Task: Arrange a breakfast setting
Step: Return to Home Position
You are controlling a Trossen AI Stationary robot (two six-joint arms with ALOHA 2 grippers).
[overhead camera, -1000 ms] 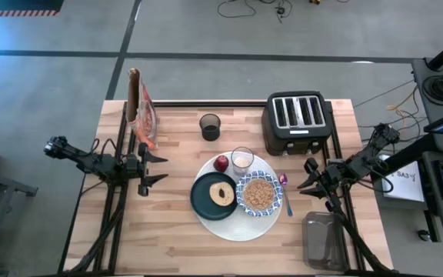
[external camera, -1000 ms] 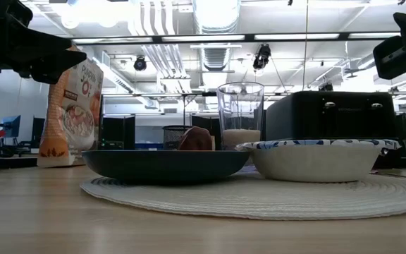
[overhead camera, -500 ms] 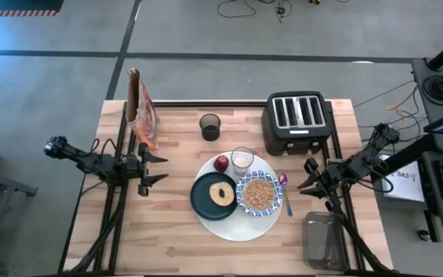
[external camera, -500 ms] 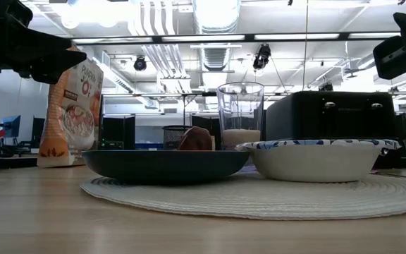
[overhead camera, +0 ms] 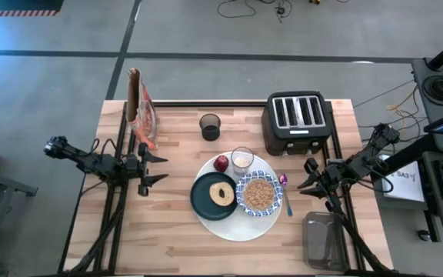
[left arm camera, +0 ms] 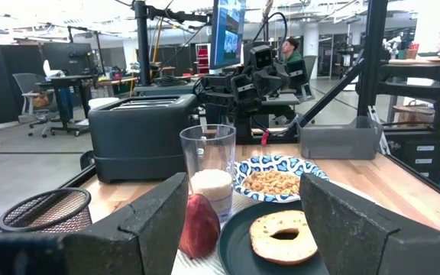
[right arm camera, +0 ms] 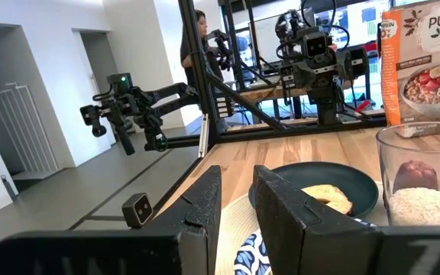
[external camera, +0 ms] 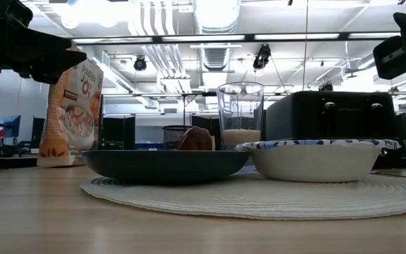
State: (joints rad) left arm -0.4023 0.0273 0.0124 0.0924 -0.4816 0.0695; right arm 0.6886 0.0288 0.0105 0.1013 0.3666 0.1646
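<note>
Nearest the front edge of the desk (overhead camera: 168, 238), and off toward the right arm's side of the big round white mat (overhead camera: 233, 228), lies a grey see-through bin (overhead camera: 325, 242), well apart from the mat.

Across the mat's middle sit two dishes side by side. The dark green plate (overhead camera: 201, 198) is on the left arm's side and carries the bagel (overhead camera: 222, 192), which lies flat. The blue-and-white patterned bowl (external camera: 316, 162) is on the right arm's side, with cereal in it. The spoon (overhead camera: 286, 196) lies just past the mat's right rim, beside the bowl, with its handle toward the front.

Level with the mat, one arm waits on each side, both aimed at it and raised off the desk. The left arm (overhead camera: 106, 164) is well clear of the mat's left rim, its jaws wide apart and empty. The right arm (overhead camera: 352, 168) is near the mat's right rim, its jaws a narrow gap apart and holding nothing.

At the mat's far rim the red apple (overhead camera: 221, 163) rests just beyond the plate. Right beside it stands the small clear glass (overhead camera: 242, 159), upright, with something white in the bottom.

Beyond the mat stands a dark mesh cup (overhead camera: 210, 127). The black four-slot toaster (overhead camera: 298, 121) is farther back toward the right. A cereal box (overhead camera: 141, 115) stands upright at the far left.
</note>
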